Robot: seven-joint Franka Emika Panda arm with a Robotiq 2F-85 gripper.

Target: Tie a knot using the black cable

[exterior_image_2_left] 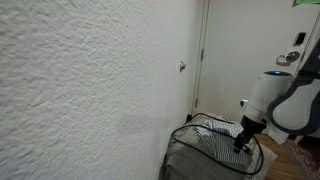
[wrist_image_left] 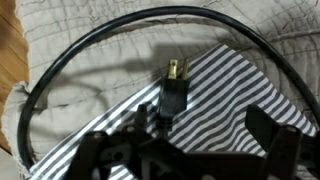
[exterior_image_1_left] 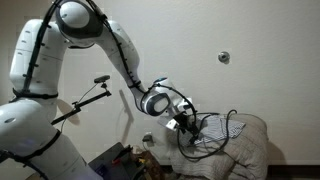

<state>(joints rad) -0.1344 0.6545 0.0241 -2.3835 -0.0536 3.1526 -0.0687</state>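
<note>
Wrist view: pincer (wrist_image_left: 175,130) wide, fingers spread, nothing held. Black cable (wrist_image_left: 170,100) lies just ahead. Its plug end w/ brass prongs (wrist_image_left: 177,69) sits on striped cloth (wrist_image_left: 235,85). Rest of cable arcs in a big loop over grey quilt (wrist_image_left: 95,70). Both exterior views: loose cable loops on bedding beside pincer; white wall (exterior_image_2_left: 90,70) behind.

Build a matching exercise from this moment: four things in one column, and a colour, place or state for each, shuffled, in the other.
Things:
1 black cable
2 plug prongs
3 striped cloth
4 gripper

States:
A open, holding nothing
B brass-coloured
C black and white
D arcing over the grey quilted cover

Pairs: 1-D, 2-B, 3-C, 4-A
</note>
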